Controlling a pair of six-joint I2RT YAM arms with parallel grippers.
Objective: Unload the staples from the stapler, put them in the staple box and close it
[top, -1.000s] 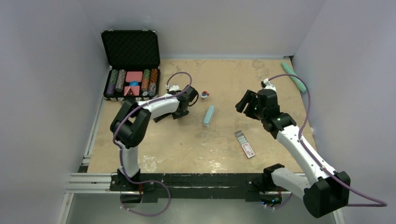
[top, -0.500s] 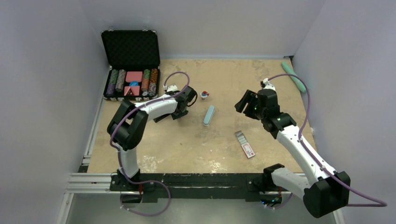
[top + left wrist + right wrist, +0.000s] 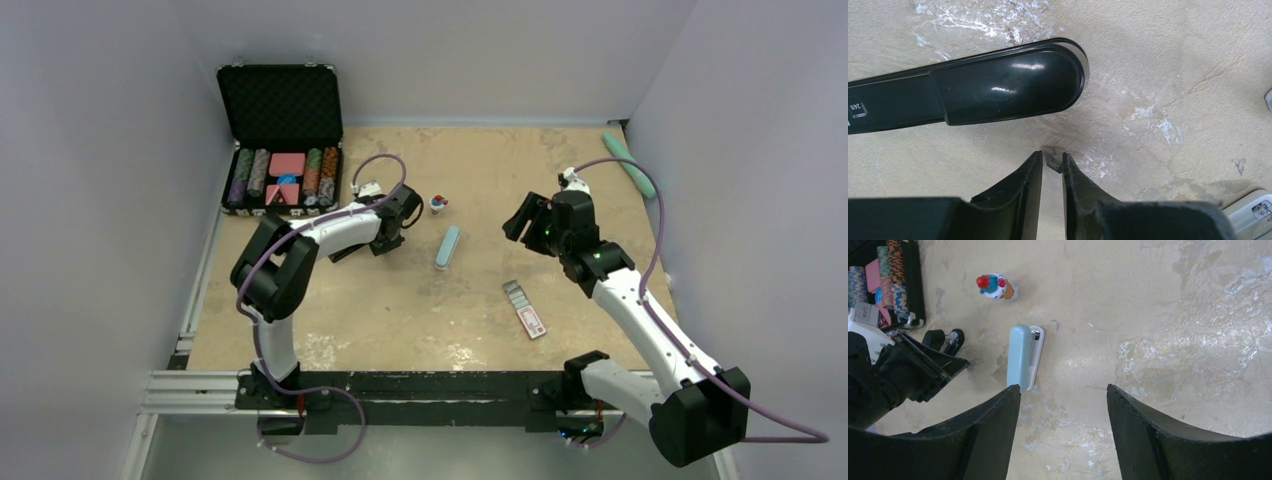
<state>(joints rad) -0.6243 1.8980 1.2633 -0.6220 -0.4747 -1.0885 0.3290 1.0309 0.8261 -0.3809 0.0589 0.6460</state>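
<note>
The black stapler (image 3: 998,87) lies flat on the table just beyond my left gripper (image 3: 1052,156). In the top view only a dark sliver of the stapler (image 3: 340,252) shows beside the left forearm. The left fingers are closed to a narrow gap, with a tiny bent silvery-grey piece of staples (image 3: 1053,163) lying between their tips, down at the table surface. From above the left gripper (image 3: 392,228) sits left of centre. My right gripper (image 3: 525,222) is open and empty, raised above the table right of centre; it also shows in the right wrist view (image 3: 1063,390).
A pale blue-grey bar (image 3: 447,246) (image 3: 1020,357) lies mid-table, with a small toy figure (image 3: 438,204) behind it. A red-and-white packet (image 3: 531,320) and a grey strip (image 3: 515,293) lie front right. An open poker-chip case (image 3: 282,140) stands back left, and a teal stick (image 3: 630,165) lies back right.
The left arm's elbow has shifted slightly to the left. The left gripper stays at the same spot on the table. The right arm has not moved.
</note>
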